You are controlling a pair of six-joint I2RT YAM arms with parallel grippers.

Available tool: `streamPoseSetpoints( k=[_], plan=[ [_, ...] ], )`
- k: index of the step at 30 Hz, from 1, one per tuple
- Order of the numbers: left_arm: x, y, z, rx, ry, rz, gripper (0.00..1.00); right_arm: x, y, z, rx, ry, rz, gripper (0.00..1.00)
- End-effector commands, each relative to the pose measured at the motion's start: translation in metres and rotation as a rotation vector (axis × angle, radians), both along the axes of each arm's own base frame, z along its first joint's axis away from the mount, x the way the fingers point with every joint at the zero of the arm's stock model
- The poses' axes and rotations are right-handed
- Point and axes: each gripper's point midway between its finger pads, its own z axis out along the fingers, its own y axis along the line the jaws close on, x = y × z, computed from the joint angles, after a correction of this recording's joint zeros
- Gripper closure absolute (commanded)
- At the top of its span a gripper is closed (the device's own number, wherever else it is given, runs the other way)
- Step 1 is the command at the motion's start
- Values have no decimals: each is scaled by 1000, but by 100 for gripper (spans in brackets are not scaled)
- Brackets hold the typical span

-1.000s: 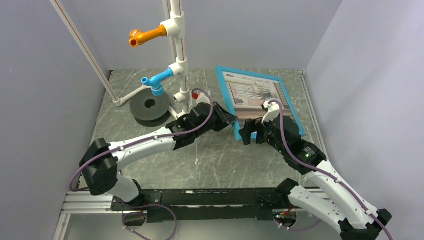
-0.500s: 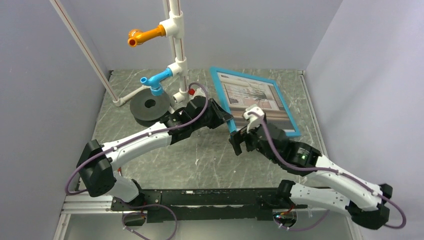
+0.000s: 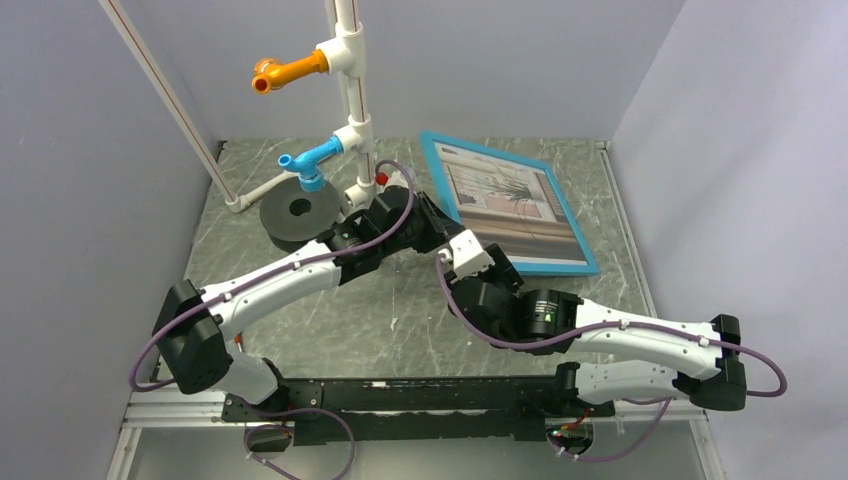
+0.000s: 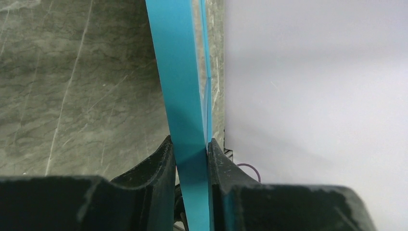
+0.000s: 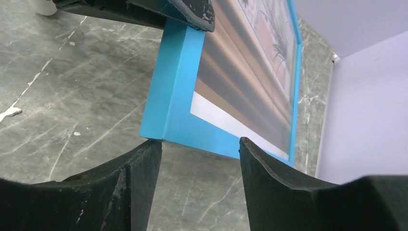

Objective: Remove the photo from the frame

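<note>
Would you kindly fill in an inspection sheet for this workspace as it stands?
Surface: grey marbled table.
Job's things: turquoise frame tilted up on its left side; photo inside it.
Clutter: white pipe stand with orange and blue fittings; dark disc at its foot.
Pincers: left pincer shut on the frame's edge; right pincer open at the frame's near corner.
Cables: purple cables along both arms.
Surroundings: plain pale walls on three sides.

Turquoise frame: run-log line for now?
left gripper: shut on turquoise-blue rectangular picture frame | right gripper: open at its near corner | paper plant photo: inside frame
</note>
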Motion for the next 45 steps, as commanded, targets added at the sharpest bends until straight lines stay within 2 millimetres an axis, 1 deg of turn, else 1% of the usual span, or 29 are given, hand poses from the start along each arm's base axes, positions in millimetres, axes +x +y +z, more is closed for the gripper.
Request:
streamPoseSetpoints(
  k=[1, 3, 5, 7, 9, 11, 12, 16, 18, 21, 22, 23, 26, 27, 29, 31, 33, 34, 37, 38, 39, 41, 45],
  plan=[
    [10, 6, 57, -86, -136, 11, 100, 11, -4, 33, 38, -125, -55, 39],
    [9, 4, 57, -99, -132, 3, 100, 12, 1, 34, 49, -131, -30, 39],
    [9, 2, 57, -107, -130, -2, 100, 14, 5, 35, 64, -142, -14, 35],
    [8, 0, 57, -111, -129, -8, 100, 16, 10, 35, 95, -139, -4, 33],
    [8, -1, 57, -117, -128, -10, 100, 19, 14, 35, 122, -136, 7, 33],
    [8, -2, 59, -123, -130, -17, 100, 25, 14, 32, 130, -139, -4, 33],
    [8, -2, 58, -122, -128, -18, 100, 28, 14, 28, 125, -134, -11, 34],
    [6, -4, 58, -132, -126, -27, 100, 40, 9, 20, 118, -129, -51, 45],
    [6, -5, 58, -135, -125, -32, 100, 45, 7, 17, 114, -129, -70, 52],
    [5, -6, 56, -142, -122, -37, 100, 48, 5, 19, 134, -129, -77, 63],
    [5, -6, 56, -145, -123, -38, 100, 48, 5, 21, 139, -130, -76, 68],
    [4, -6, 55, -145, -126, -41, 100, 48, 4, 23, 149, -134, -76, 76],
    [3, -6, 51, -140, -128, -50, 100, 46, 0, 26, 171, -142, -76, 100],
    [3, -7, 55, -155, -146, -51, 99, 45, -3, 28, 179, -147, -79, 100],
    [1, -8, 57, -176, -165, -65, 86, 44, -6, 30, 190, -155, -84, 100],
    [-1, -11, 61, -198, -190, -87, 68, 43, -10, 34, 205, -165, -90, 100],
    [-5, -12, 63, -206, -210, -103, 55, 41, -15, 38, 222, -173, -95, 100],
    [-6, -12, 64, -212, -221, -111, 51, 40, -16, 40, 235, -177, -91, 100],
    [-14, -11, 73, -228, -268, -130, 38, 37, -20, 47, 278, -191, -85, 100],
    [-18, -10, 76, -231, -286, -136, 36, 37, -22, 49, 290, -197, -87, 100],
    [-23, -9, 80, -234, -304, -142, 30, 36, -23, 52, 300, -201, -86, 100],
    [-33, -5, 88, -240, -342, -157, 23, 35, -24, 55, 313, -205, -84, 100],
    [-60, 7, 103, -259, -409, -195, 15, 33, -24, 61, 339, -209, -71, 100]
  ],
)
